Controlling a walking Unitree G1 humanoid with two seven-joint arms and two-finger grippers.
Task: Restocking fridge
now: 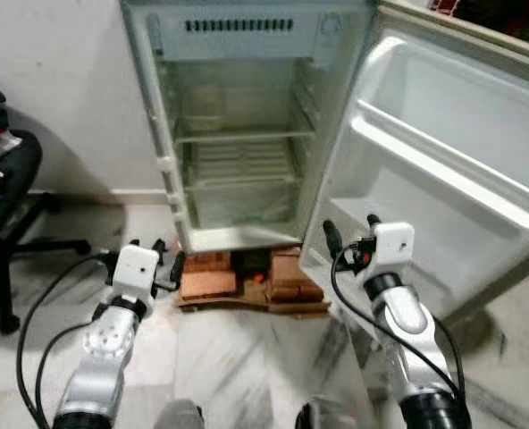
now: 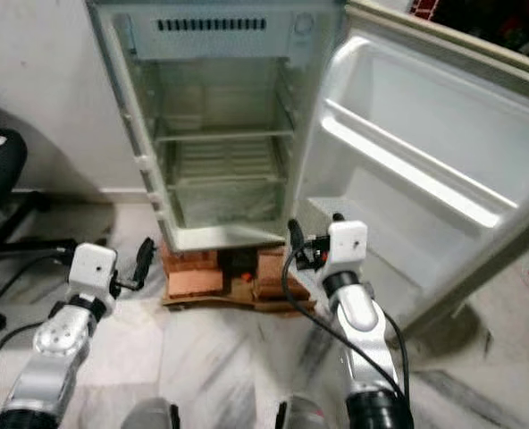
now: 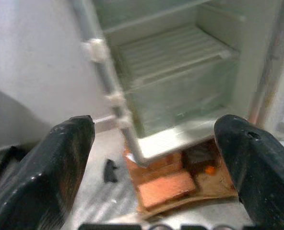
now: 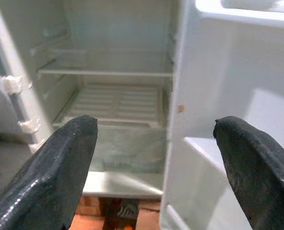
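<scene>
Fridge (image 1: 238,161) is seen open and bare. Left pincer (image 1: 146,250) and right pincer (image 1: 349,231) are held wide and empty before it. Stock must be fetched next.

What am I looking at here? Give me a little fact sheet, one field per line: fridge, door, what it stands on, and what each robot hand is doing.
fridge: fridge stands open, shelves bare
door: door swung out on the robot's right, its racks bare
base: bricks on cardboard under the fridge
left gripper: left gripper open, holding nothing, low before the fridge
right gripper: right gripper open, holding nothing, near the door's lower edge
nearby: office chair at far left
</scene>
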